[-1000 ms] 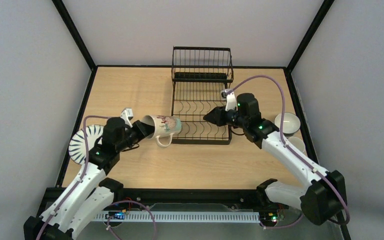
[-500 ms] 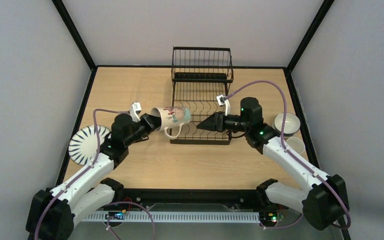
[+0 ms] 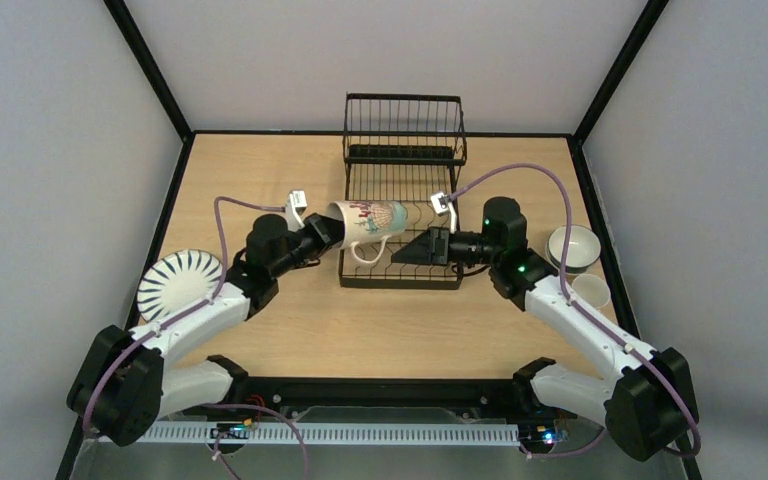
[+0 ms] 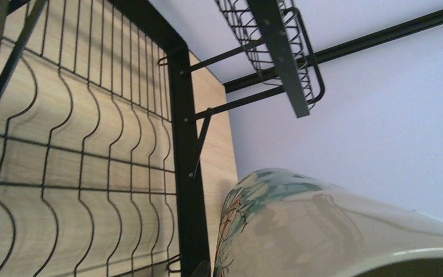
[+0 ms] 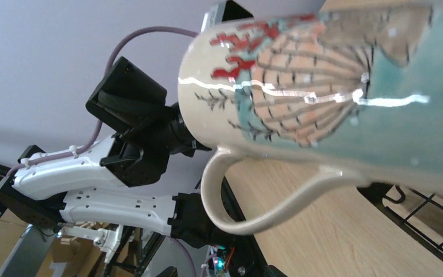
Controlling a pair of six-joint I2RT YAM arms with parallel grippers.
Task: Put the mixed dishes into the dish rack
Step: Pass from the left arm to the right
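The beige painted mug (image 3: 370, 218) is pinched at its mouth end by the left claw (image 3: 322, 237). It is held on its side above the front left corner of the dish rack (image 3: 410, 284), at the centre of the frame. The right claw (image 3: 412, 250) is pointed at the mug's base from the right; it is spread. On the bench (image 3: 360, 330), a white bowl (image 3: 573, 247) and a cream bowl (image 3: 594, 291) are seen at the right edge, and a striped plate (image 3: 175, 285) at the left.
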